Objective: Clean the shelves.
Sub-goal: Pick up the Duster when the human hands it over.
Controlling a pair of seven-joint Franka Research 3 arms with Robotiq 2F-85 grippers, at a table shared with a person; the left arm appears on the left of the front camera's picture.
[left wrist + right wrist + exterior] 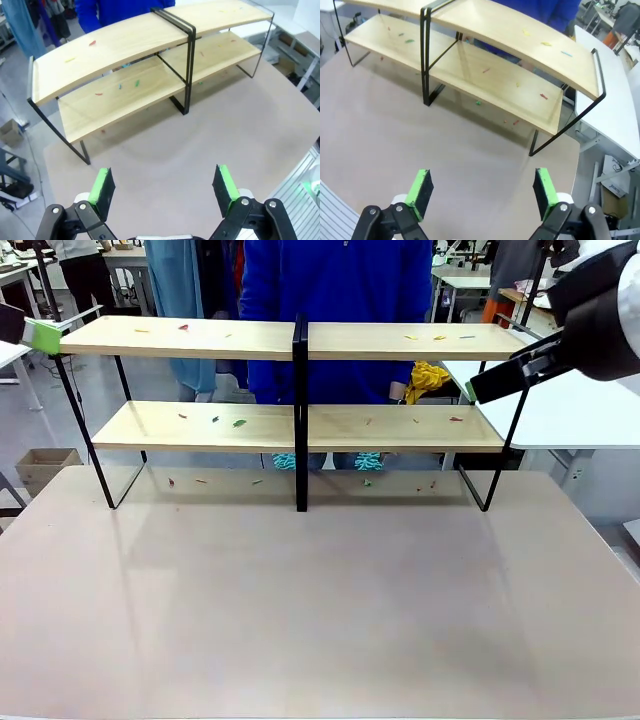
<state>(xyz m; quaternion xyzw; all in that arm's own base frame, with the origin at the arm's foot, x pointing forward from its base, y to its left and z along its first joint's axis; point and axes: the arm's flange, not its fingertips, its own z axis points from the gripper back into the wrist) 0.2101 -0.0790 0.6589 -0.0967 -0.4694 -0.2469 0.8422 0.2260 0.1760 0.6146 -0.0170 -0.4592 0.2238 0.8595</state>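
The shelves (200, 337) stand along the far side of the beige tabletop (320, 610), light boards on a black frame with a central upright. Small coloured scraps lie on the boards, among them a green scrap (240, 423) on the lower left board, and more lie on the table beneath. My left gripper (40, 336) hovers at the upper board's left end. My right gripper (482, 388) hangs off the rack's right end. The left wrist view looks down on the shelves (125, 45) past my left gripper (164, 187), open and holding nothing. In the right wrist view my right gripper (481, 192) is open above the table, short of the shelves (510, 35).
A person in a blue top (340, 280) stands close behind the rack. A white table (570, 410) adjoins the right end. A cardboard box (45, 465) sits on the floor at the left. The near tabletop is bare.
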